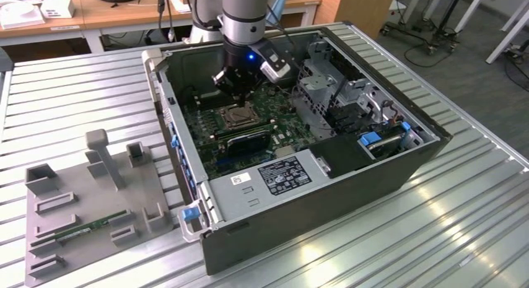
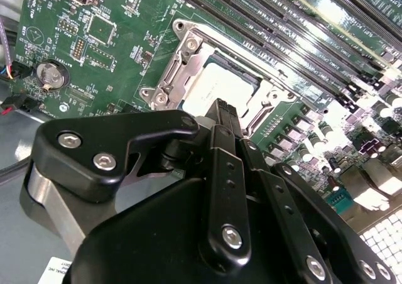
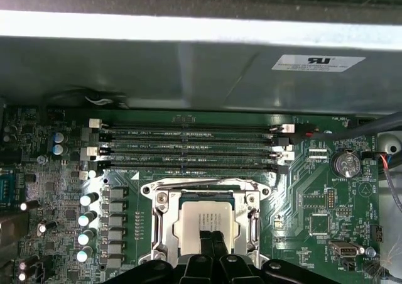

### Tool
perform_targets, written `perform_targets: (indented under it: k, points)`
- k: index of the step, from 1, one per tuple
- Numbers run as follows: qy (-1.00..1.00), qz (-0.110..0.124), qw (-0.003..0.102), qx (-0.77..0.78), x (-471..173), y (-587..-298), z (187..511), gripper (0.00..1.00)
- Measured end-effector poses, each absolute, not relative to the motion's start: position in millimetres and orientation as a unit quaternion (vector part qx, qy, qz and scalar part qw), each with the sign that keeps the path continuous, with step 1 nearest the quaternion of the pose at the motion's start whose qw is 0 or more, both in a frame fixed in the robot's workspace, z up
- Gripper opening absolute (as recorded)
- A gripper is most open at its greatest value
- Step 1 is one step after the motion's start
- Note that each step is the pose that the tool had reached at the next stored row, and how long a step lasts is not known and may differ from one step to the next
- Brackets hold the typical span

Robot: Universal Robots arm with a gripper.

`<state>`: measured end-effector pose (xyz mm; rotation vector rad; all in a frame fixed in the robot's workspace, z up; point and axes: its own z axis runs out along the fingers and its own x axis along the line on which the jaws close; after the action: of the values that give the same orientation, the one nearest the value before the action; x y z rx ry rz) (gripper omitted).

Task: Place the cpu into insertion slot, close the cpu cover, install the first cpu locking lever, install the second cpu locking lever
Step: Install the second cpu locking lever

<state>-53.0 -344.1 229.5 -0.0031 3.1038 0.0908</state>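
The cpu, a dull silvery-tan square, lies flat in the insertion slot on the green motherboard, and it hides the slot's dark middle. The cpu cover, a silvery frame, lies down around it, with the chip showing through its cut-out. My gripper hangs just above the chip's near edge. It is shut, its black fingers pressed together with nothing between them. I cannot tell how the thin lever rods at the frame's edges stand.
The motherboard sits deep inside an open PC case with a metal wall close behind. Long memory slots run beside the socket. A drive cage stands toward the exterior view's right. A grey fixture tray holding a green memory stick lies outside.
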Motion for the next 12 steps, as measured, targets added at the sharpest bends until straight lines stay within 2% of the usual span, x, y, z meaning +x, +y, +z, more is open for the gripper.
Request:
perform_targets:
  k: [12]
  points:
    - [0.999, 0.029, 0.018, -0.001, -53.0, -348.8, 229.5, 0.11]
